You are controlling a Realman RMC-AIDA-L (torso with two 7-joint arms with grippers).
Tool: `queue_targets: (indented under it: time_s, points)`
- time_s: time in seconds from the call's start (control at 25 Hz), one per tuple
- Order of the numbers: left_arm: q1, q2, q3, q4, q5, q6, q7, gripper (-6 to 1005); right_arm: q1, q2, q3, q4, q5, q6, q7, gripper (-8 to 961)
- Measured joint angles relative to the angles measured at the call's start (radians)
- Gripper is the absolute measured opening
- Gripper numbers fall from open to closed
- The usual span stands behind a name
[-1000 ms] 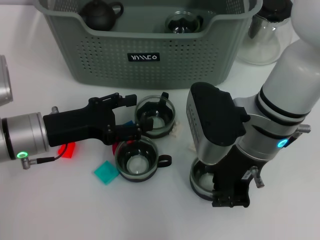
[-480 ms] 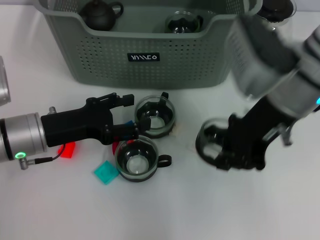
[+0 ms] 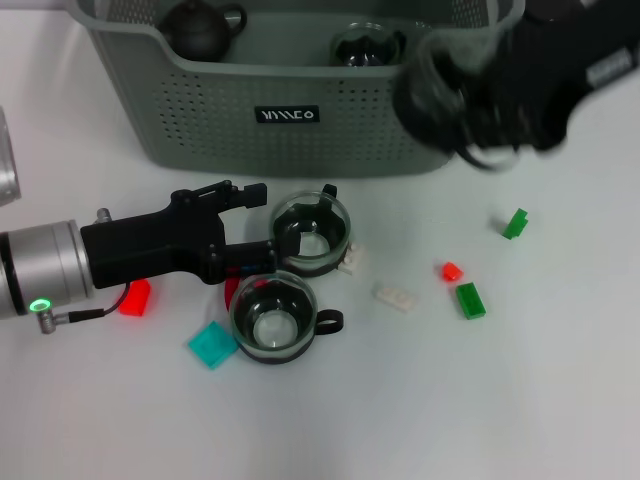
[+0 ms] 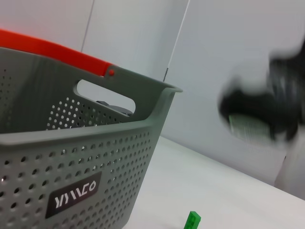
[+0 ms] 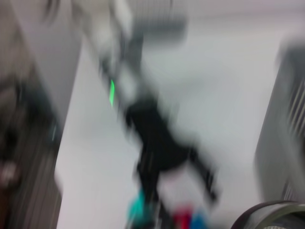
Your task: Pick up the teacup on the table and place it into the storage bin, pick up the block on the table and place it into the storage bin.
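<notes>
Head view, right gripper (image 3: 470, 100): mine, raised over the near right corner of the storage bin (image 3: 300, 100); motion smear hides the fingers, but a dark round glass shape, a teacup (image 3: 435, 95), sits clamped in them.
Head view, left gripper (image 3: 250, 225): low over the table (image 3: 520, 400), fingers spread apart, tips reaching the two teacups on the table; one fingertip is near the rim of the far teacup (image 3: 312, 232), the other is beside the near teacup (image 3: 273, 317).
Head view, bin contents: a dark teapot (image 3: 200, 25) and a glass cup (image 3: 365, 45).
Head view, blocks: teal block (image 3: 212, 344), red block (image 3: 134, 297), white block (image 3: 394, 297), small red block (image 3: 451, 270), green block (image 3: 469, 300), far green block (image 3: 515, 223), all loose on the table; a blue and a red one are mostly hidden under my left fingers.
Left wrist view: bin wall with black label (image 4: 74, 196) fills the left half of the frame; the orange rim strip (image 4: 52, 50) is partly cut off; my right gripper (image 4: 259, 114) is a dark blur beyond; one green block (image 4: 192, 221) is clipped by the edge.
Right wrist view: heavily smeared; a dark arm shape with a green light (image 5: 112, 91); a glass rim (image 5: 271, 217) at the corner; the rest I cannot make out.
</notes>
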Motion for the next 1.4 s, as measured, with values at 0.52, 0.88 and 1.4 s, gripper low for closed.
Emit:
queue_targets:
  time_s: [0.52,0.88,1.4]
  points:
    - [-0.018,0.004,0.001,0.0,-0.002,0.001,0.0,860,0.229,-0.055,0.087,0.292,0.06,0.546,0.108,57]
    - [-0.018,0.006,0.003,0.0,-0.003,-0.001,0.0,860,0.368,0.006,-0.091,0.688,-0.261,1.025,0.104,58]
    - [-0.019,0.007,0.002,0.0,-0.001,-0.005,0.0,859,0.38,0.062,-0.126,0.847,-0.366,1.206,0.11,57]
